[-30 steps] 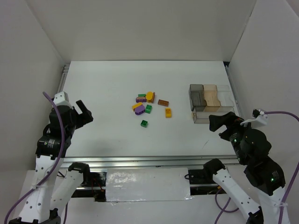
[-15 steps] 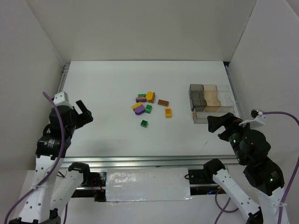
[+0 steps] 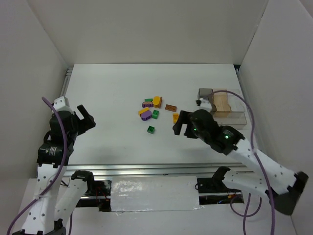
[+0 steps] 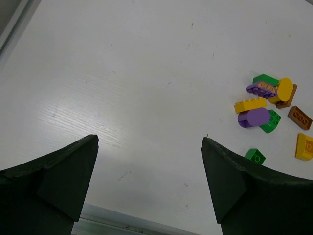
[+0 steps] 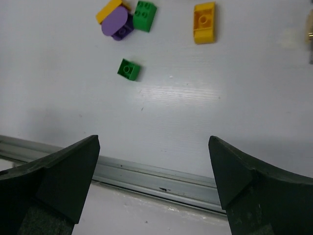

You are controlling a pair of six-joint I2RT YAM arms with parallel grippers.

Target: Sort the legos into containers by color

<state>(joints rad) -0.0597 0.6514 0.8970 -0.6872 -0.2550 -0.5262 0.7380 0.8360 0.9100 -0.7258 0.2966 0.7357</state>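
The legos lie in a loose cluster [image 3: 150,108] mid-table: green, purple, yellow-orange and brown-orange. A single green brick [image 3: 151,129] sits nearer me, and it also shows in the right wrist view [image 5: 128,69] and the left wrist view [image 4: 255,156]. A yellow brick [image 5: 204,22] lies to its right. The compartment tray [image 3: 221,100] stands at the right, partly hidden by my right arm. My right gripper [image 3: 179,125] is open and empty, just right of the single green brick and above the table [image 5: 154,138]. My left gripper [image 3: 87,117] is open and empty at the far left [image 4: 149,138].
White walls close in the table on three sides. A metal rail [image 5: 161,176] runs along the near edge. A purple rounded brick [image 5: 117,24] and a green brick [image 5: 145,16] lie together at the cluster's near side.
My right arm has swung from beside the tray at the right edge to the left, over the table by the bricks. The left arm has barely moved.
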